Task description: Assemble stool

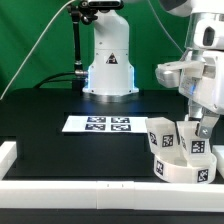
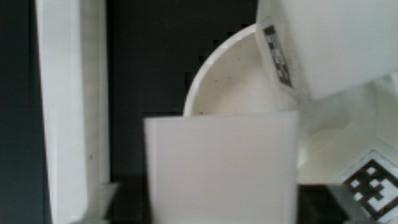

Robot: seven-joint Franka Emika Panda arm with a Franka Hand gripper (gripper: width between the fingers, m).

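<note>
The stool's white parts sit at the exterior view's lower right. The round seat (image 1: 182, 170) lies low on the black table, with tags on its wall. Two blocky legs stand in it, one (image 1: 160, 134) to the left and one (image 1: 195, 143) to the right. My gripper (image 1: 203, 128) comes down from above onto the right leg and is closing on it. In the wrist view that leg (image 2: 217, 165) fills the middle as a plain white block between the jaws. The seat's curved edge (image 2: 240, 85) rises behind it. My fingertips show at the bottom there.
The marker board (image 1: 98, 124) lies flat mid-table. A white border rail (image 1: 70, 188) runs along the front edge and another (image 1: 8, 152) down the left side; a rail (image 2: 68, 100) also shows in the wrist view. The arm's white base (image 1: 108, 60) stands at the back.
</note>
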